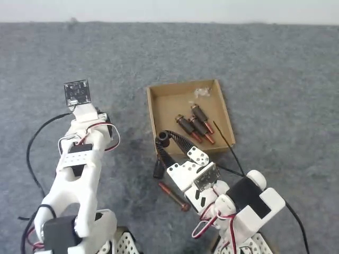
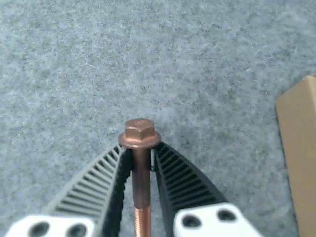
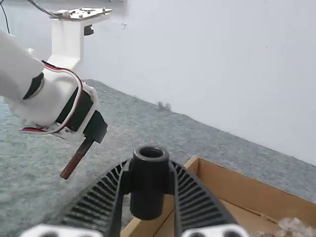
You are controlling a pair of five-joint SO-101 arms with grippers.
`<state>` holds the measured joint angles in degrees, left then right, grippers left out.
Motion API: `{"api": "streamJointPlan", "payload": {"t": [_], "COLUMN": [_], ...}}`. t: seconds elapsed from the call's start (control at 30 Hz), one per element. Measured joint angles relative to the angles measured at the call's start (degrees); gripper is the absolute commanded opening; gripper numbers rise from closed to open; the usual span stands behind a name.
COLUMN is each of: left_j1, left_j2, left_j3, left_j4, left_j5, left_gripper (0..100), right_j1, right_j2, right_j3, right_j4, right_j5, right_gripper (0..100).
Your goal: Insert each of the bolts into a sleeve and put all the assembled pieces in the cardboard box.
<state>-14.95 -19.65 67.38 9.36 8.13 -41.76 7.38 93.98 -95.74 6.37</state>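
The work surface is covered by a grey carpet, above which the left arm and the right arm are positioned side by side. The cardboard box is located on the carpet between the two arms and farther from their bases, with its open top facing up. The fingers of the left gripper are set a narrow distance apart and are clamped on the shank of a copper bolt. The hexagonal head is seated just beyond the fingertips, and the threaded end is seen projecting below the gripper in the right wrist view. This gripper is held over bare carpet, well apart from the box. The fingers of the right gripper are spread somewhat wider and are clamped on an upright black sleeve, bore uppermost, at the near left corner of the box. Three assembled pieces are laid side by side on the box floor. A black cable is routed across the near right corner of the box. A loose bolt is laid flat on the carpet just beside the right arm. A small dark item, too obscured to identify, is located near the box corner. A tuft of white fluff is lodged at the far wall of the box.
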Motion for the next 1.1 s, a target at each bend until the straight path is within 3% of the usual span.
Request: {"api": "streamJointPlan", "payload": {"t": [0.37, 0.5, 0.8, 1.1], "left_j1": [1.1, 2.6, 9.1, 17.9], "left_j2": [0.0, 0.0, 0.4, -4.2], "left_j3": [0.0, 1.1, 10.5, 14.4], "left_j4": [-2.6, -11.7, -45.5, -50.5], "left_j5": [0.2, 0.0, 0.0, 0.0], "left_gripper": [1, 1, 1, 1], "right_j1": [0.0, 0.0, 0.0, 0.0], "right_j2": [0.0, 0.0, 0.0, 0.0], "right_j3": [0.0, 0.0, 0.0, 0.0], "right_j4": [2.5, 2.7, 2.7, 2.7], "right_j5": [0.0, 0.0, 0.0, 0.0], "right_gripper": [0.5, 0.5, 0.5, 0.5]}}
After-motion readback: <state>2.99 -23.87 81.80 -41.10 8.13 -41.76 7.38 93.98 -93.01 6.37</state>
